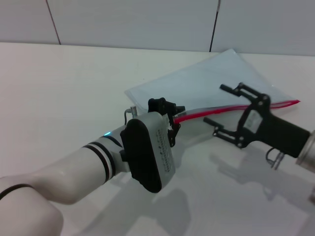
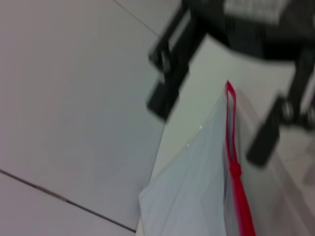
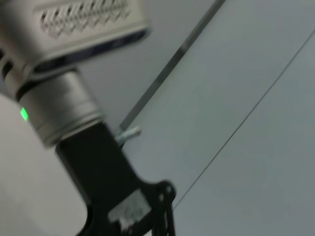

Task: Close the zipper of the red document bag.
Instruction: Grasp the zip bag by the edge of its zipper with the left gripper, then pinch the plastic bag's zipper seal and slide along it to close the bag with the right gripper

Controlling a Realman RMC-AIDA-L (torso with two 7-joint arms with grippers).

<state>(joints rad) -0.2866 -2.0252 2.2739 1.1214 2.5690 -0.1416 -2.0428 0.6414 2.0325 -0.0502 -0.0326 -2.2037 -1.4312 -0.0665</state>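
The red document bag (image 1: 206, 81) lies on the white surface (image 1: 59, 88) with its near left end lifted, toward the far right, set diagonally. The zipper (image 1: 231, 108) runs along its near long edge. The left gripper (image 1: 172, 115) sits at the zipper's left end, closed on the red strip. The right gripper (image 1: 221, 110) hovers with its fingers spread wide, one finger (image 1: 231, 89) above the zipper and one below it, not touching. In the left wrist view, the zipper (image 2: 236, 182) extends toward the right gripper (image 2: 216, 118).

no legible text, labels on both arms unreadable
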